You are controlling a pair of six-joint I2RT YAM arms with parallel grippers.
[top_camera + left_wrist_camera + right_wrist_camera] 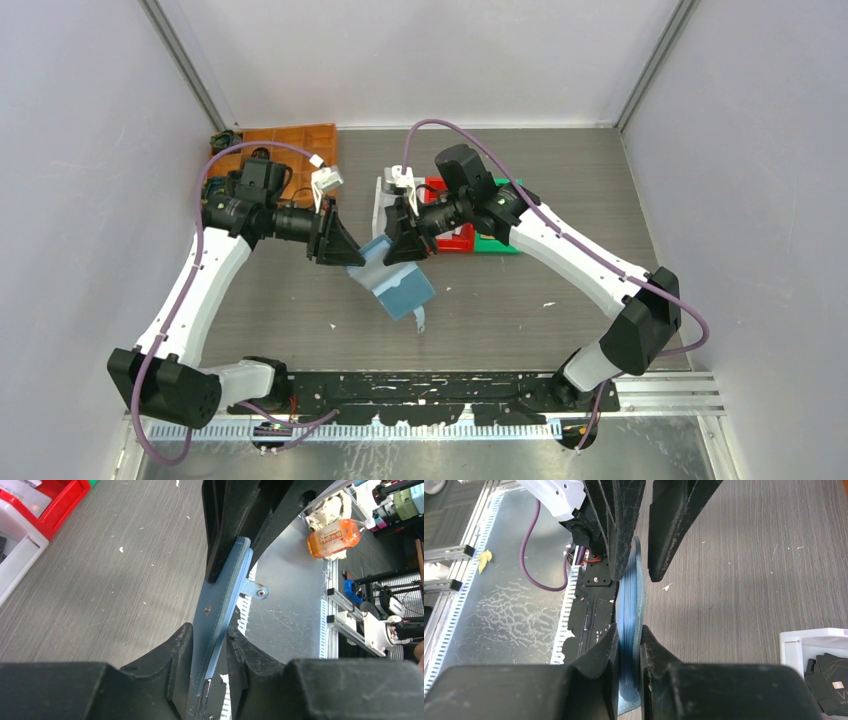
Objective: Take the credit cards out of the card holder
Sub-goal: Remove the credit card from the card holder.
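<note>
The teal-blue card holder hangs above the table between both grippers, its snap strap dangling. My left gripper is part open around its left edge. My right gripper is shut on its top right part. In the left wrist view the holder runs edge-on through my left gripper up to the right gripper's fingers. In the right wrist view the holder shows layered blue edges in my right gripper. No card shows in my grippers apart from the holder. Dark cards lie in a white bin.
A white bin, a red bin and a green bin stand behind the grippers. An orange tray sits at the back left. A metal rail runs along the near edge.
</note>
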